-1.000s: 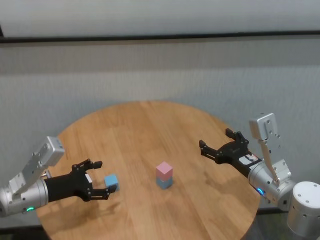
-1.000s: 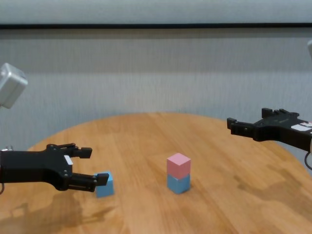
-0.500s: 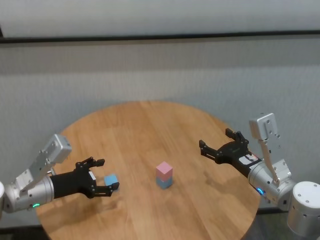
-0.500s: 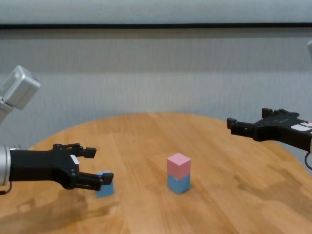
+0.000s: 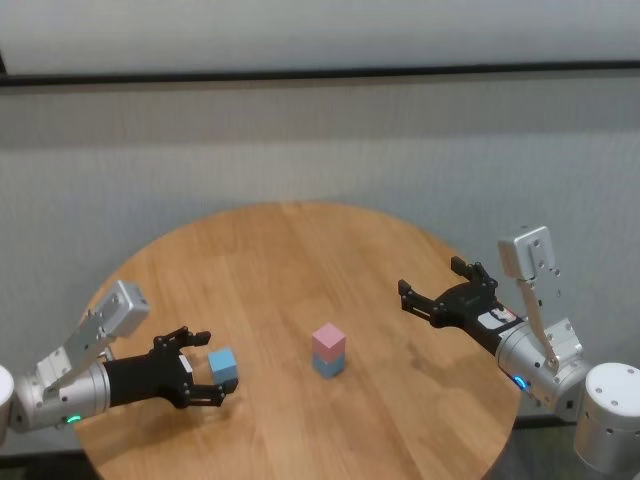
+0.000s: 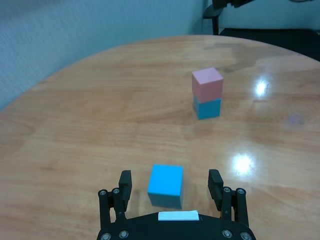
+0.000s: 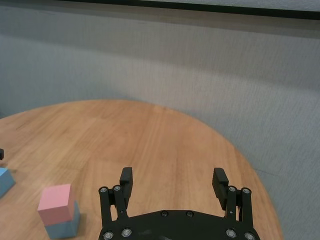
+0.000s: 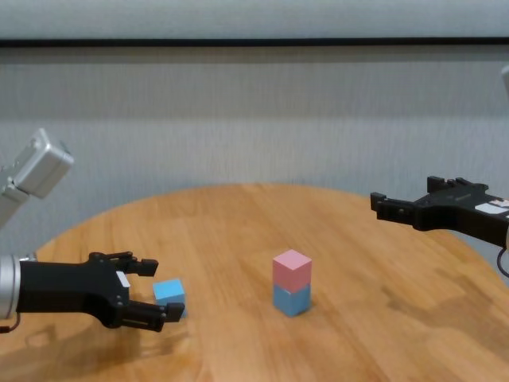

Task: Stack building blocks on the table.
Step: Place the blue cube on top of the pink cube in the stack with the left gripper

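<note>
A pink block (image 5: 328, 340) sits on top of a light blue block (image 5: 328, 364) near the middle of the round wooden table (image 5: 290, 260); the same stack shows in the chest view, pink block (image 8: 291, 268) over blue block (image 8: 291, 300). A second light blue block (image 5: 223, 364) (image 6: 166, 184) lies on the table at the left. My left gripper (image 5: 203, 367) (image 6: 169, 181) is open, its fingers on either side of that block without closing on it. My right gripper (image 5: 440, 284) (image 7: 172, 179) hovers open and empty over the table's right side.
A grey wall (image 5: 320, 140) rises behind the table. The table's curved edge (image 5: 470, 270) runs under the right arm. Bare wood lies between the stack and the loose block.
My left gripper has moved in around the loose light blue block, which now sits between its fingers. The right arm and the stack have not moved.
</note>
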Available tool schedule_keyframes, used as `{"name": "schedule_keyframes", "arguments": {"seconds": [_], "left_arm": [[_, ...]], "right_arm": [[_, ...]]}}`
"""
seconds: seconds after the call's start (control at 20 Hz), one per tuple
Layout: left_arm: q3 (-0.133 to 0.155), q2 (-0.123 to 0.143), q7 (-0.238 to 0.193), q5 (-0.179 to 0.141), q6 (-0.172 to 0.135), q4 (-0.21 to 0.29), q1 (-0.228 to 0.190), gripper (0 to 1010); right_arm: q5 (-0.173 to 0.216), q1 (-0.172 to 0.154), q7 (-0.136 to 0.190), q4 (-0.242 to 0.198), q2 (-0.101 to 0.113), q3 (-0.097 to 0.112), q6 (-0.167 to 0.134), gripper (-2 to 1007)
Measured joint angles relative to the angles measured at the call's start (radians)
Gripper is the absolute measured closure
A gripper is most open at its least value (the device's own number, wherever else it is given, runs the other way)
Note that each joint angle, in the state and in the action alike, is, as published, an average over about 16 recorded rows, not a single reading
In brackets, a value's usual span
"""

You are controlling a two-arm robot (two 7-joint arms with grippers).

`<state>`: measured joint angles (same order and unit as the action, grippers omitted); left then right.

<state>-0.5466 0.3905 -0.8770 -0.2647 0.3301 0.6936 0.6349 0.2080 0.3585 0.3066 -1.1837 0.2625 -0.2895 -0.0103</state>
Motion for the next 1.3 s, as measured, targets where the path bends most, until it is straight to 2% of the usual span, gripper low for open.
{"name": "schedule_keyframes", "arguments": {"seconds": [0.65,1.3], "left_arm": [[0.004,-0.035,-0.020,0.025,0.037,-0.098,0.038,7],[0.011,-0.050,-0.025,0.043,0.047,-0.122,0.044,23]], "right_arm": [[0.000,0.000,0.000,0.000,0.000,0.000,0.000,1],[0.000,0.000,0.000,0.000,0.000,0.000,0.000,0]]}}
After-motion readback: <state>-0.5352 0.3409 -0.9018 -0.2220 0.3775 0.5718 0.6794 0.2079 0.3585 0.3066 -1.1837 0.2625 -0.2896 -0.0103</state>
